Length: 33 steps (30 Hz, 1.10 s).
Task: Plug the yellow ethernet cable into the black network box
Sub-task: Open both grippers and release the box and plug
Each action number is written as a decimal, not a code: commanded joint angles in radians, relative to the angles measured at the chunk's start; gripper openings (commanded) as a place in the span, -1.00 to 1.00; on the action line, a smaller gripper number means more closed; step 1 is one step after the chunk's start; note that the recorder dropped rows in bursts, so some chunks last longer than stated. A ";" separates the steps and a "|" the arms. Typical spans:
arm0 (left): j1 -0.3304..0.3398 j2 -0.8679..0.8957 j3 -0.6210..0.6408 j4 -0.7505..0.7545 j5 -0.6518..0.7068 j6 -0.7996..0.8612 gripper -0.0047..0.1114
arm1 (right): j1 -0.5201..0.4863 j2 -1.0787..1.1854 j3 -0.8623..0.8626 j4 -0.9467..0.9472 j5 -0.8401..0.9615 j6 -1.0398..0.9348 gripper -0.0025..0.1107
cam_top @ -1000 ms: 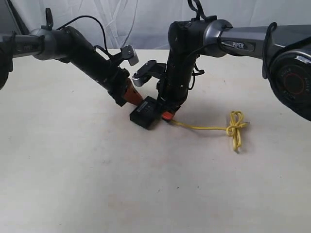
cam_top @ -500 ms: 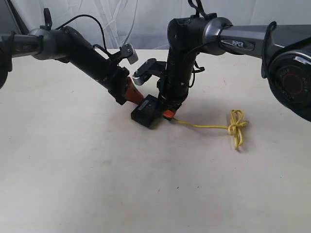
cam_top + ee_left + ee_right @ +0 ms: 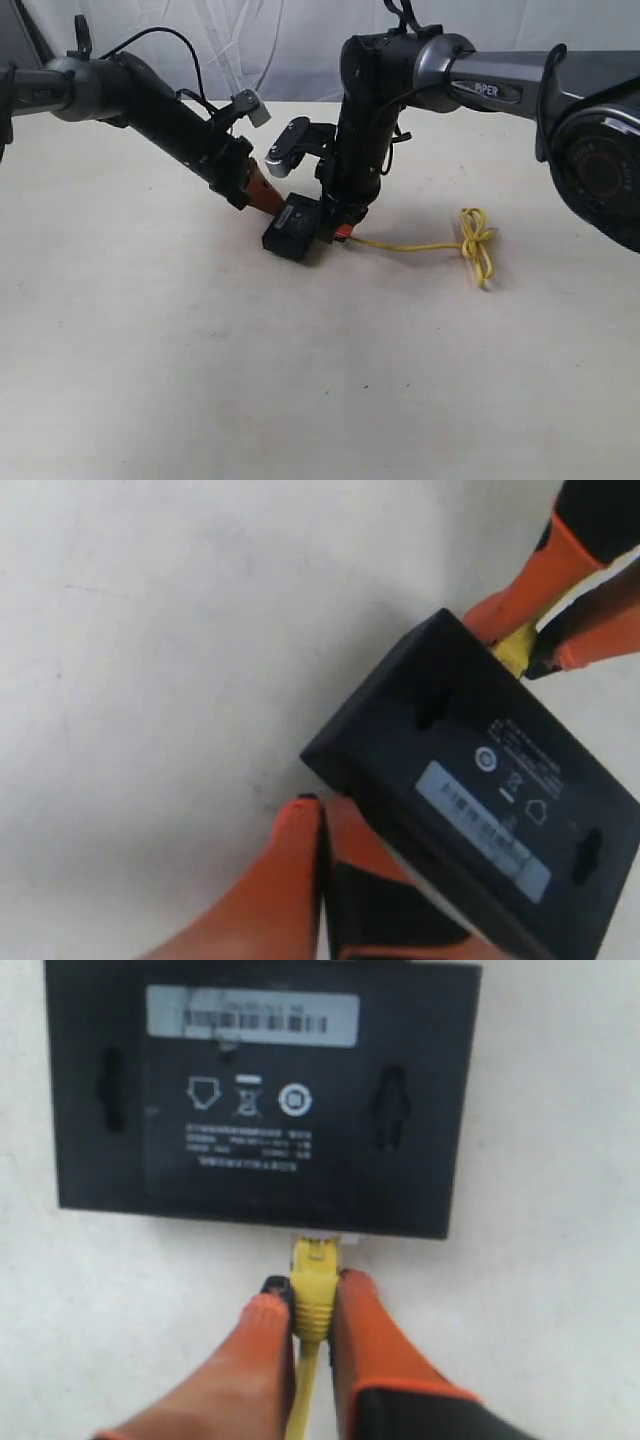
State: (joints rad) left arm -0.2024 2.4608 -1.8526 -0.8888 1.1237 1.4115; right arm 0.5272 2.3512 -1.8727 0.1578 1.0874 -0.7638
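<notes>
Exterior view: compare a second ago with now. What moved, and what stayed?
The left hand and right hand slid the black network box slightly left; the yellow ethernet cable trailed after, its bundle moving left and up-frame. Unchanged: right hand pinching the plug at the box's edge, left hand bracing the box.

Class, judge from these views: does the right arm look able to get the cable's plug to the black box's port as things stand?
Probably yes. The right pincer grips the yellow ethernet cable just behind its plug, which sits at the edge of the black network box; nothing lies between.
</notes>
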 commanded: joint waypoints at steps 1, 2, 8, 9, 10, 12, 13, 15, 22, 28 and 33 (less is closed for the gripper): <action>0.004 -0.001 -0.003 0.047 -0.036 -0.045 -0.92 | 0.002 -0.004 -0.008 -0.001 -0.005 -0.014 -0.97; 0.004 -0.001 -0.003 0.059 -0.043 -0.052 -0.92 | 0.002 -0.004 -0.008 -0.003 -0.005 -0.014 -0.97; 0.004 -0.001 -0.003 0.070 -0.051 -0.052 -0.92 | 0.002 -0.004 -0.008 -0.003 -0.007 -0.014 -0.97; 0.005 -0.001 -0.003 0.080 -0.055 -0.052 -0.92 | 0.002 -0.004 -0.008 -0.003 -0.003 -0.014 -0.97; 0.007 -0.001 -0.003 0.089 -0.055 -0.057 -0.92 | 0.002 -0.004 -0.008 -0.007 -0.003 -0.014 -0.97; 0.012 -0.001 -0.003 0.096 -0.063 -0.085 -0.92 | 0.002 -0.004 -0.008 -0.014 -0.003 -0.014 -0.97; 0.014 -0.001 -0.003 0.092 -0.068 -0.101 -0.92 | 0.002 -0.004 -0.008 -0.014 -0.003 -0.014 -0.97; 0.027 -0.001 -0.003 0.081 -0.070 -0.134 -0.92 | 0.002 -0.004 -0.008 -0.014 0.001 -0.014 -0.97; 0.059 -0.028 -0.003 0.068 -0.040 -0.209 -0.92 | 0.002 0.008 -0.008 -0.014 0.007 -0.030 -0.97; 0.063 -0.080 -0.003 0.092 0.008 -0.224 -0.92 | 0.002 0.035 -0.008 -0.012 -0.018 -0.028 -0.86; 0.069 -0.135 -0.003 0.135 -0.028 -0.301 -0.92 | 0.002 0.019 -0.008 -0.029 0.021 -0.028 -0.10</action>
State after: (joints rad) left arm -0.1398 2.3598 -1.8526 -0.7691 1.1035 1.1485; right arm 0.5292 2.3858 -1.8767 0.1487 1.0851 -0.7905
